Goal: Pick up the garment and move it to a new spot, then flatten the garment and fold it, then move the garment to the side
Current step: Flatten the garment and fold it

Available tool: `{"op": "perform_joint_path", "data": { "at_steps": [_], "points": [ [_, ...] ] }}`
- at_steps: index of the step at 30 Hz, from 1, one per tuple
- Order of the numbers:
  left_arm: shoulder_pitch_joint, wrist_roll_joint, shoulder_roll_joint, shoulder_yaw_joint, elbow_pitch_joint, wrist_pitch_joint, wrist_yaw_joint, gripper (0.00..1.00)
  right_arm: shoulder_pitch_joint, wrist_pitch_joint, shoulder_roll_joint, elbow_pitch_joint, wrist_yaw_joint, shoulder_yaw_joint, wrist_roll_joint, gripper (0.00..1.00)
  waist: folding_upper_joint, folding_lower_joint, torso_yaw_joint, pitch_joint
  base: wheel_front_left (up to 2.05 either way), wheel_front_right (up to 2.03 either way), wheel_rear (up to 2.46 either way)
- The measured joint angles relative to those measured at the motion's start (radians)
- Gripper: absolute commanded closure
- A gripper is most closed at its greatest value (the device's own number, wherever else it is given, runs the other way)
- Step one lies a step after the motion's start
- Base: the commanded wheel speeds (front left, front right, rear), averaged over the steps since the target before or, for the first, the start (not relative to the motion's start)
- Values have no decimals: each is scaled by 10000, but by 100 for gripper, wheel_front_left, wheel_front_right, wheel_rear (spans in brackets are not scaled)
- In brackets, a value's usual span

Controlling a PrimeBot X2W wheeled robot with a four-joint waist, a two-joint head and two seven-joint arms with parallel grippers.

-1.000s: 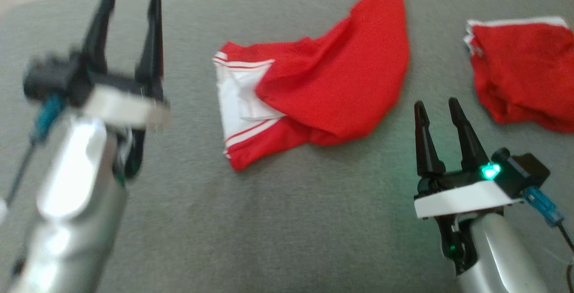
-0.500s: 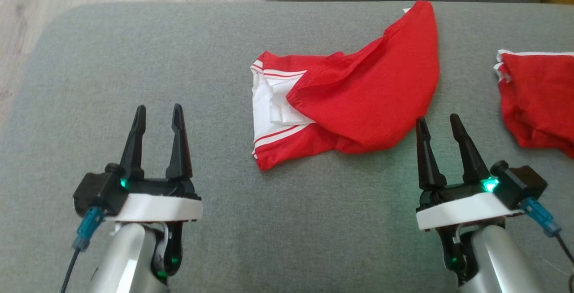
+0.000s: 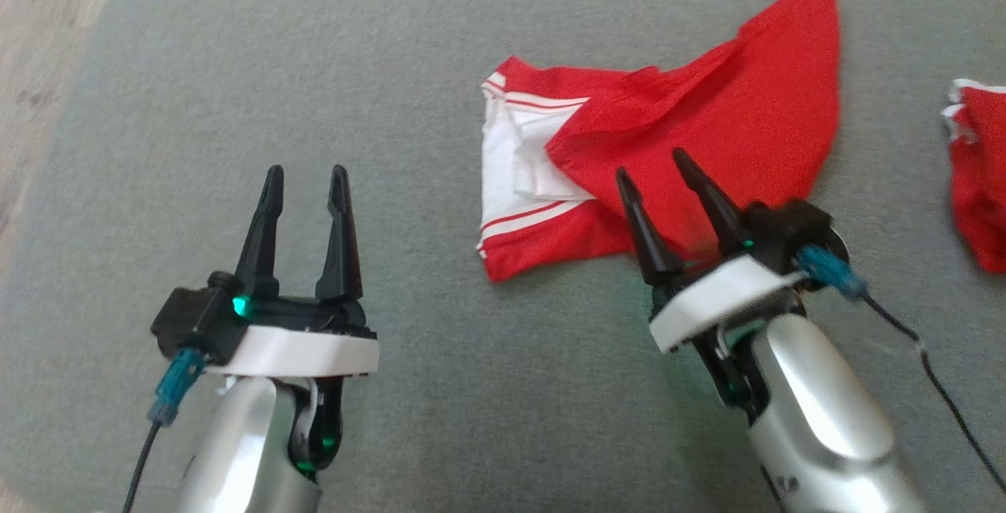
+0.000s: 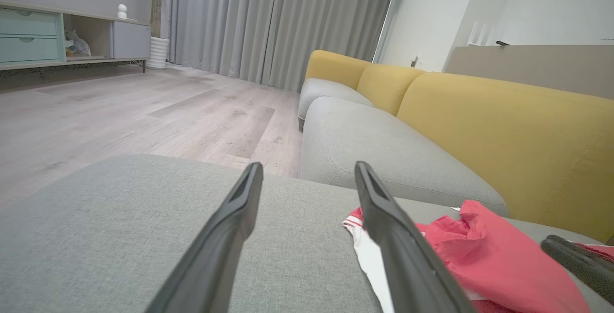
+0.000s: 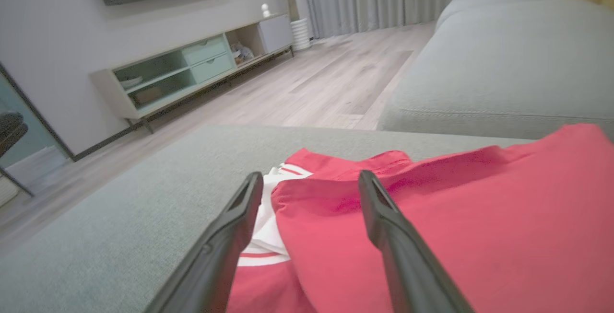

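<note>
Grey upholstered seat [image 3: 314, 65] carrying a crumpled red garment with white striped trim [image 3: 707, 128]. The garment lies right of the seat's centre and toward its far edge. Its pointed red corner reaches nearly to that edge, and its white-lined opening faces the seat's left side.

The right end effector [image 3: 651, 164] stands at the garment's near edge with its two dark fingers spread wide and nothing between them. Its fingertips overlap the red cloth in the head view; whether they touch it cannot be told. In the right wrist view the same end effector [image 5: 310, 175] straddles the line where the red fold [image 5: 431, 217] overlaps the white lining. The right forearm rises from the lower right and leans toward the seat's far left.

The left end effector [image 3: 306, 171] is equally wide open and empty, over bare seat well to the left of the garment, fingers pointing at the far edge. A second red garment [image 3: 978, 175] lies at the seat's right side.
</note>
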Motion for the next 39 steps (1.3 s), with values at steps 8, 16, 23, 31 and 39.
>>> {"op": "perform_joint_path", "data": {
  "at_steps": [8,16,23,31,39],
  "points": [
    [-324,15,-232,13,169,0,-213,0,-1681,882,-81,1994,0,424,-508,0,0,0,751,471,0,0,0],
    [-395,13,-299,12,228,0,-303,0,-2269,913,-105,3463,0,307,-1250,0,0,0,1421,743,0,0,0],
    [-394,-35,-311,-10,224,0,-278,0,-2500,506,-107,3994,0,148,-1166,100,0,-1,1519,745,0,0,0],
    [-389,-29,-313,-6,219,0,-199,0,-2518,-198,-113,4174,0,42,-637,100,0,-1,1089,505,0,0,0],
    [-255,205,-314,353,207,0,-207,0,-2038,-821,-113,3103,0,-1369,-40,100,0,-2,156,92,0,0,0]
  ]
}}
